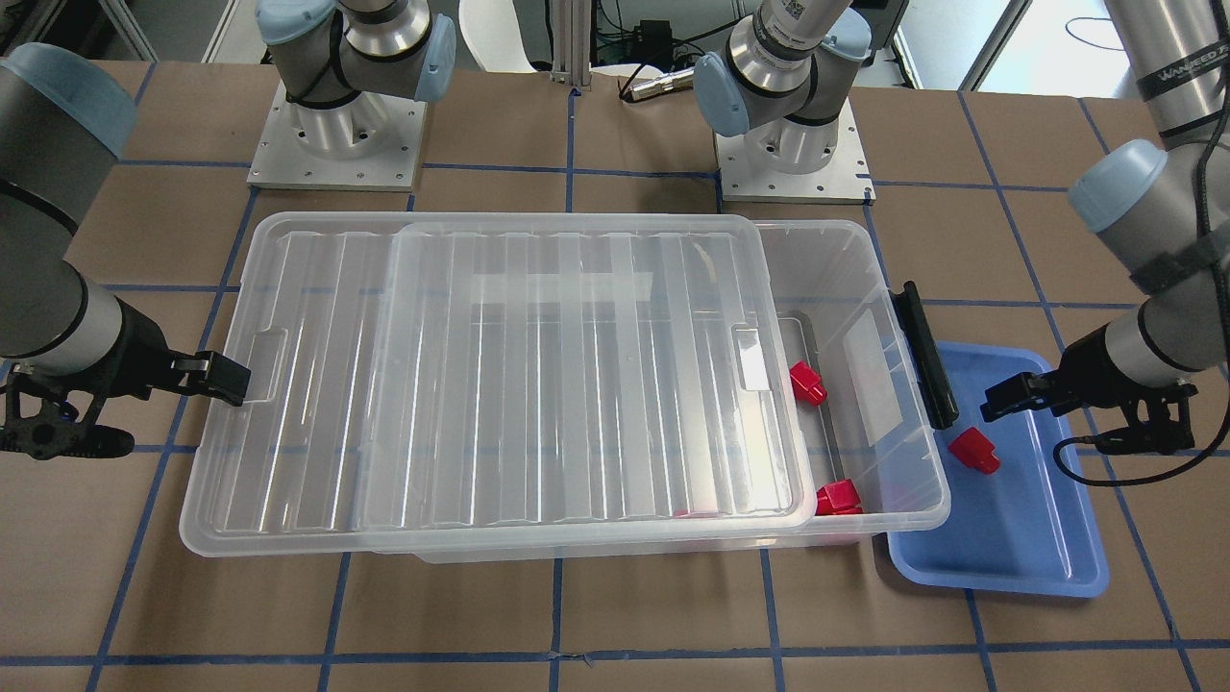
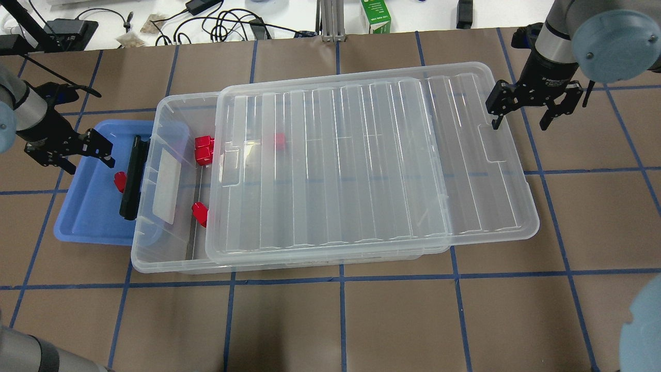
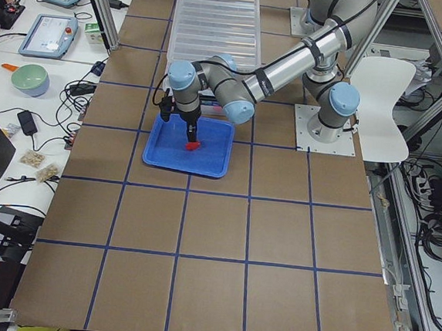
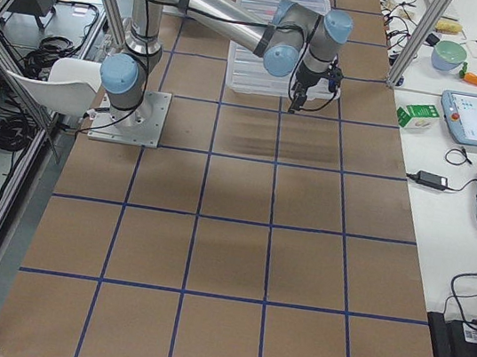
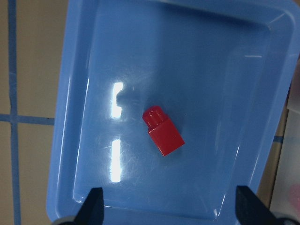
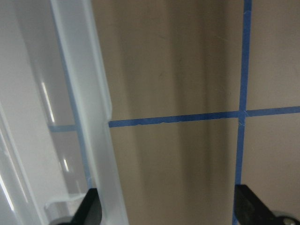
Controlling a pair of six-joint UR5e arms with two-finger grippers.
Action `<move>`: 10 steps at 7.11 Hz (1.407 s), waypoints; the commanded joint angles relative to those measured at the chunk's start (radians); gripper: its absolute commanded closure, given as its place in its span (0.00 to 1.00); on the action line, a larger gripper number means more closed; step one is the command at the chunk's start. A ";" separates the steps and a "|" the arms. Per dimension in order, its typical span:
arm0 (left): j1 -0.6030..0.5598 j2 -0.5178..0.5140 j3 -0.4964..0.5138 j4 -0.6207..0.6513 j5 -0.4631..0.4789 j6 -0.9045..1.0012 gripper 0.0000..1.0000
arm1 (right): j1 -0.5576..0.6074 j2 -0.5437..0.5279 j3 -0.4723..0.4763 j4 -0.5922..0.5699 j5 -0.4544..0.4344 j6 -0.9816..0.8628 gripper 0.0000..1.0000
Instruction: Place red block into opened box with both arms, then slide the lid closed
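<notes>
One red block [image 5: 162,131] lies in a blue tray [image 5: 220,70], also seen as the block [image 1: 973,450] [image 2: 120,181]. My left gripper [image 5: 171,208] [image 2: 88,164] [image 1: 999,404] hangs open above it, holding nothing. The clear box [image 2: 155,248] [image 1: 903,452] has its left end uncovered, and the ribbed lid [image 2: 361,155] [image 1: 538,365] is slid toward my right. Two red blocks [image 2: 204,147] [image 2: 200,213] lie in the uncovered end, and a third [image 2: 279,140] shows through the lid. My right gripper [image 2: 519,124] [image 1: 231,380] [image 6: 168,208] is open beside the lid's overhanging short end [image 6: 89,122].
The box's black handle [image 2: 131,178] overhangs the blue tray [image 2: 88,222]. The arm bases [image 1: 336,135] [image 1: 793,154] stand behind the box. A green carton [image 2: 375,15] and cables lie past the far table edge. Brown table with blue tape lines [image 2: 341,320] surrounds the box.
</notes>
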 commanded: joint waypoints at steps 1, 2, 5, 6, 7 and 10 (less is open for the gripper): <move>0.001 -0.042 -0.043 0.083 -0.002 -0.004 0.00 | -0.034 0.001 0.000 0.001 -0.020 -0.012 0.00; 0.001 -0.063 -0.045 0.085 -0.028 -0.024 0.00 | -0.040 0.001 0.000 -0.008 -0.021 -0.041 0.00; 0.004 -0.109 -0.043 0.151 -0.047 -0.100 0.11 | -0.040 0.002 -0.002 -0.011 -0.036 -0.068 0.00; 0.005 -0.120 -0.045 0.193 -0.042 -0.128 0.19 | -0.044 0.002 -0.003 -0.011 -0.043 -0.075 0.00; 0.005 -0.134 -0.045 0.195 -0.045 -0.171 0.31 | -0.061 0.002 -0.002 -0.011 -0.056 -0.092 0.00; 0.008 -0.134 -0.025 0.183 -0.051 -0.225 0.86 | -0.086 0.002 0.000 -0.011 -0.059 -0.117 0.00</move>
